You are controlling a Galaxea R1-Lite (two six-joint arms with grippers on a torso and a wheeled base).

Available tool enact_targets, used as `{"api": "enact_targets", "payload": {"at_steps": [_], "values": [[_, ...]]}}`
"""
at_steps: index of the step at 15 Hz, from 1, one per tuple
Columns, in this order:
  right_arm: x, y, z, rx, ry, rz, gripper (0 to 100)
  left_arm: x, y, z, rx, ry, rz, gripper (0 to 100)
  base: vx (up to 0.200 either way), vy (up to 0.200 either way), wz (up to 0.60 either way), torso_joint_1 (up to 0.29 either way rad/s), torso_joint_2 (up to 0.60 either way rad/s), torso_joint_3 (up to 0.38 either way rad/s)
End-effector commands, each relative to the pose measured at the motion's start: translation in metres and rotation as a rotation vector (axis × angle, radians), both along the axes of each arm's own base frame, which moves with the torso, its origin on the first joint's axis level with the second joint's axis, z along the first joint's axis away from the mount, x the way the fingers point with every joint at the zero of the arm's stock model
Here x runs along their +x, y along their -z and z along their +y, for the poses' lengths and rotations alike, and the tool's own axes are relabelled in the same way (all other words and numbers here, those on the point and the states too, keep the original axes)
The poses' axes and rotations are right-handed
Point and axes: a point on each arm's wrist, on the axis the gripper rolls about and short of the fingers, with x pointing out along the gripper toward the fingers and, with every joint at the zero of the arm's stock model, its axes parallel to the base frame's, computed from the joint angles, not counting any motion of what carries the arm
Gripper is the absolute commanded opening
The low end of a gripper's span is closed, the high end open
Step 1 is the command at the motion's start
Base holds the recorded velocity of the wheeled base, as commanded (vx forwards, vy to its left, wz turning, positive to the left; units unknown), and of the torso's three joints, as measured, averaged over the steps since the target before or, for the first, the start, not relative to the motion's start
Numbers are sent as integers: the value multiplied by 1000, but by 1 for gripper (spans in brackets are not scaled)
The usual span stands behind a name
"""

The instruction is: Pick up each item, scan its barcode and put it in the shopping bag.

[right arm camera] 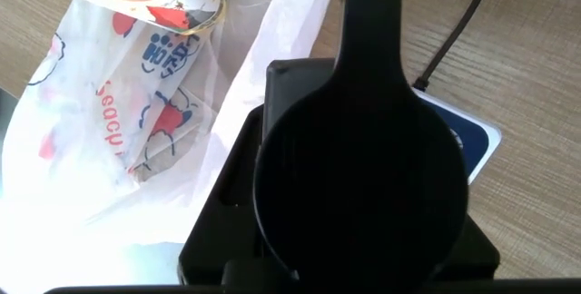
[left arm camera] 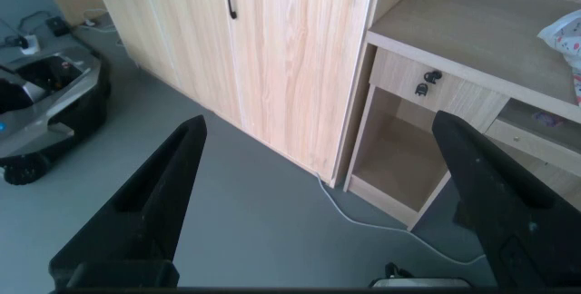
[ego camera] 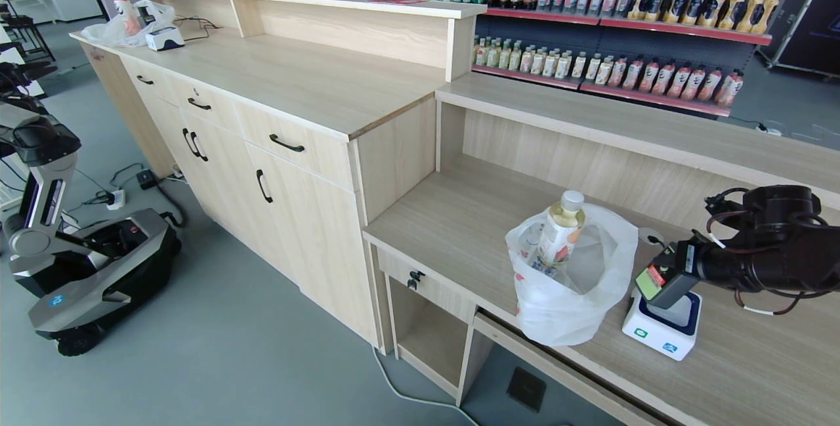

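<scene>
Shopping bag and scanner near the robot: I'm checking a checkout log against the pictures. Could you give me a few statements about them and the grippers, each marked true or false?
1. A bottle stands in the shopping bag, its cap above the bag's rim. True.
2. The left gripper has its jaws open, above the floor. True.
3. The scanner sits on the floor. False: it sits on the counter, beside the shopping bag.
4. The right gripper is far from the scanner. False: it is just above it.
</scene>
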Motion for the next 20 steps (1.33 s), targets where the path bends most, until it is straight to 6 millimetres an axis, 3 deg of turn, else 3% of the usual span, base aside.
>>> {"api": "enact_targets", "payload": {"at_steps": [1, 3, 4, 6, 8, 11, 14, 17, 20], "values": [[0, -1, 0, 0, 0, -2, 0, 0, 0, 0, 0, 0, -1, 100, 0, 0, 0, 0, 0, 0], [-6, -38, 12, -189, -121, -211, 0, 0, 0, 0, 0, 0, -1, 100, 0, 0, 0, 0, 0, 0], [-22, -51, 15, -318, -179, -288, 0, 0, 0, 0, 0, 0, -1, 100, 0, 0, 0, 0, 0, 0], [-57, -56, 5, -675, -259, -386, 0, 0, 0, 0, 0, -2, -1, 100, 0, 0, 0, 0, 0, 0], [-78, -54, -3, -946, -318, -432, 0, 0, 0, 0, 0, -2, -1, 100, 0, 0, 0, 0, 0, 0], [-78, -58, 10, -946, -433, -521, 0, 0, 0, 0, 0, 0, -1, 100, 0, 0, 200, 1, 1, 2], [-73, -54, 36, -908, -534, -553, 0, 0, 0, 0, 0, 0, -1, 100, 0, 0, 400, -2, 0, 2], [-73, -32, 54, -799, -668, -411, 0, 0, 0, 0, 0, 0, -1, 100, 0, 0, 0, 0, 0, 0], [-54, 0, 65, -745, -746, -344, 0, 0, 0, 0, 0, 0, -1, 100, 0, 0, 0, 0, 0, 0]]}}
